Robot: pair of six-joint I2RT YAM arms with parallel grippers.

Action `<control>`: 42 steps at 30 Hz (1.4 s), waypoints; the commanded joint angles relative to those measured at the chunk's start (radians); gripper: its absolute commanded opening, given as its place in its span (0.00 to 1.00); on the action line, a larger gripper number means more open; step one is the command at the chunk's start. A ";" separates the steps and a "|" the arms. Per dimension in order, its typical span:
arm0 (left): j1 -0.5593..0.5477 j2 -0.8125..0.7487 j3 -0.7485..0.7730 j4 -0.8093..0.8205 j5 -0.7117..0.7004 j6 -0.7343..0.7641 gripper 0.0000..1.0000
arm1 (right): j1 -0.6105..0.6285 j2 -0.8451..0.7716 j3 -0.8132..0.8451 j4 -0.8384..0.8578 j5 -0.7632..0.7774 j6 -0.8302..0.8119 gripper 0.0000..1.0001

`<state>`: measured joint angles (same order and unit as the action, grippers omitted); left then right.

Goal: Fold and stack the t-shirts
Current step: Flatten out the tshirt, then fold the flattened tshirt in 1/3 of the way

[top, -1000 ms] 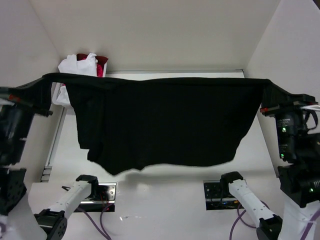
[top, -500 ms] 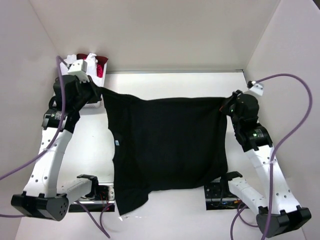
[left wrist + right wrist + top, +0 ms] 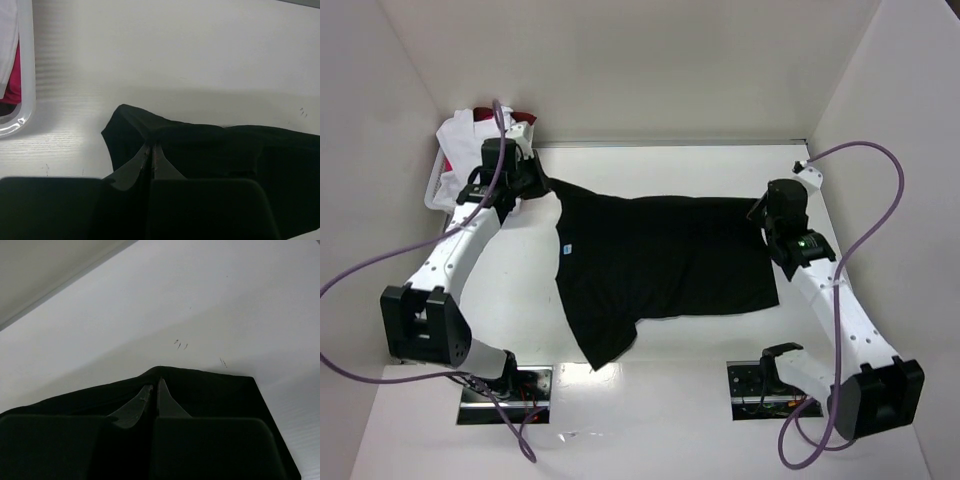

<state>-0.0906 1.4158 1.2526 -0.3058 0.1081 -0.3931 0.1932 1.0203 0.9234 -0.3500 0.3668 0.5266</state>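
Note:
A large black t-shirt [image 3: 660, 262] lies spread across the middle of the table, its far edge stretched between both grippers. A small light-blue label [image 3: 566, 249] shows near its left side, and one sleeve trails toward the near edge. My left gripper [image 3: 536, 186] is shut on the shirt's far-left corner [image 3: 125, 130], with the closed fingertips [image 3: 151, 146] buried in a black fold. My right gripper [image 3: 761, 212] is shut on the far-right corner [image 3: 200, 385]; its gripper tips [image 3: 155, 382] pinch the raised cloth. White [image 3: 460, 130] and red [image 3: 524, 122] t-shirts sit in the basket.
The white basket [image 3: 432, 190] stands at the far left corner, close behind my left gripper, and its rim [image 3: 26, 100] shows in the left wrist view. White walls close in the table on three sides. Purple cables [image 3: 880, 200] loop off both arms.
A second ago the black shirt hung stretched high in the air. Both arms have swung down and toward the far side, laying it on the table. Both grips have held.

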 commanded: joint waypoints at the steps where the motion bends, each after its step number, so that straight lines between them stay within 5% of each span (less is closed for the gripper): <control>1: -0.001 0.055 0.097 0.086 -0.018 0.003 0.00 | -0.014 0.070 0.032 0.112 0.044 0.003 0.00; 24: -0.061 0.757 0.878 -0.099 -0.070 0.083 0.00 | -0.219 0.843 0.558 0.348 -0.080 -0.068 0.00; 38: -0.101 1.009 1.306 -0.289 -0.099 0.083 0.00 | -0.250 1.038 0.750 0.364 -0.158 -0.106 0.00; 42: -0.145 0.988 1.288 -0.334 -0.128 0.092 0.00 | -0.288 1.038 0.717 0.373 -0.158 -0.106 0.00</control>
<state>-0.1982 2.4210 2.5156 -0.5957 0.0048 -0.3340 -0.0532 2.0506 1.6169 -0.0441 0.1997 0.4324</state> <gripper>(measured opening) 0.009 0.012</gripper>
